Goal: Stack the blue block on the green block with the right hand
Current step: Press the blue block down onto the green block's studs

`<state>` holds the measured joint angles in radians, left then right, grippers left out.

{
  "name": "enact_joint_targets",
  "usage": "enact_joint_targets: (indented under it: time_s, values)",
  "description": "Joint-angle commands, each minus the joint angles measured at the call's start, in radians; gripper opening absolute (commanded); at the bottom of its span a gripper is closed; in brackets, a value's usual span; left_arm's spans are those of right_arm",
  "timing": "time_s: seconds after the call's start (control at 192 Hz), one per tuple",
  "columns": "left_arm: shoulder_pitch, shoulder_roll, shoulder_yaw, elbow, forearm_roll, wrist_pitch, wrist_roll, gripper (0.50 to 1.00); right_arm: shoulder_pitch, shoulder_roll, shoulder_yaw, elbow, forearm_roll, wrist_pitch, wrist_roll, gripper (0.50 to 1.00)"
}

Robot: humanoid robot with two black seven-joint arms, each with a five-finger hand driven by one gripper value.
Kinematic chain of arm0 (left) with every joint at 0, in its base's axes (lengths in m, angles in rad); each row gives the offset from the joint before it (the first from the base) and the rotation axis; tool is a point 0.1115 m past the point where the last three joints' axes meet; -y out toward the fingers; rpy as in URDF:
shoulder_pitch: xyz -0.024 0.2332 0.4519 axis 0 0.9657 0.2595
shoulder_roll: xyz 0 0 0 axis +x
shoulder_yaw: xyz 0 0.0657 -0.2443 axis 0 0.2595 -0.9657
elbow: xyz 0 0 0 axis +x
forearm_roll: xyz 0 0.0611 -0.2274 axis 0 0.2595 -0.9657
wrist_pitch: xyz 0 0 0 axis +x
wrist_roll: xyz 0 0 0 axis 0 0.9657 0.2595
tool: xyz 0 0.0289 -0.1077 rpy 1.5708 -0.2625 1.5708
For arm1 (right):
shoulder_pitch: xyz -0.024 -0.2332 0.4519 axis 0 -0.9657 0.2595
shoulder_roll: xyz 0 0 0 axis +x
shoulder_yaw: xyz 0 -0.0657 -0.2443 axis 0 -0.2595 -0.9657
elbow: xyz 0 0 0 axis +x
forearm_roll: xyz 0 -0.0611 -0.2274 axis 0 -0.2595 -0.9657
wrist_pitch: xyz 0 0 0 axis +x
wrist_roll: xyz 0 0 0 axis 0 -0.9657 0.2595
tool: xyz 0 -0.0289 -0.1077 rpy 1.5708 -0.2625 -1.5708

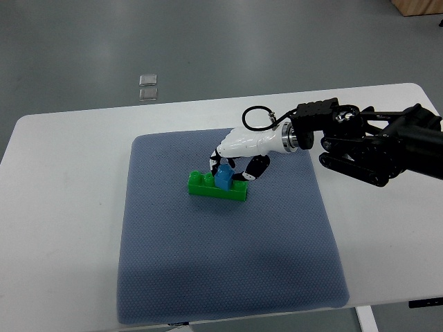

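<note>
The right hand (239,153) grips the blue block (223,176) in curled fingers (220,164), holding it on top of the green block (218,187) near the middle of the grey mat (228,277). It looks light, stiff and slick (plastic), best pinched by its side faces.

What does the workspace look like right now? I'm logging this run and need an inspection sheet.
Surface: white table with a blue-grey mat laid on it.
Job's things: blue block sits on top of the green block, near the mat's middle.
Clutter: nothing seen on the table.
Grippers: right robot hand reaches in from the right, fingers curled around the blue block; left robot hand not in view.
Cables: a black cable loop at the right wrist.
Surroundings: grey floor with two small clear squares beyond the table; a wooden corner at top right.
</note>
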<state>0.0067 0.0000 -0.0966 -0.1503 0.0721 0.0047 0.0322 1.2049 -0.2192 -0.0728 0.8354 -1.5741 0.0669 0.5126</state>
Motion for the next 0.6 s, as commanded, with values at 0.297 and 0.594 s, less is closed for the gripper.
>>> enact_joint_targets:
  time_s: [0.297, 0.594]
  values:
    - [-0.001, 0.000, 0.000, 0.000, 0.000, 0.000, 0.000, 1.000, 0.021, -0.011, 0.001, 0.011, 0.002, 0.030, 0.009, 0.676]
    - [-0.001, 0.000, 0.000, 0.000, 0.000, 0.000, 0.000, 1.000, 0.024, -0.023, -0.001, 0.013, 0.002, 0.034, 0.010, 0.690]
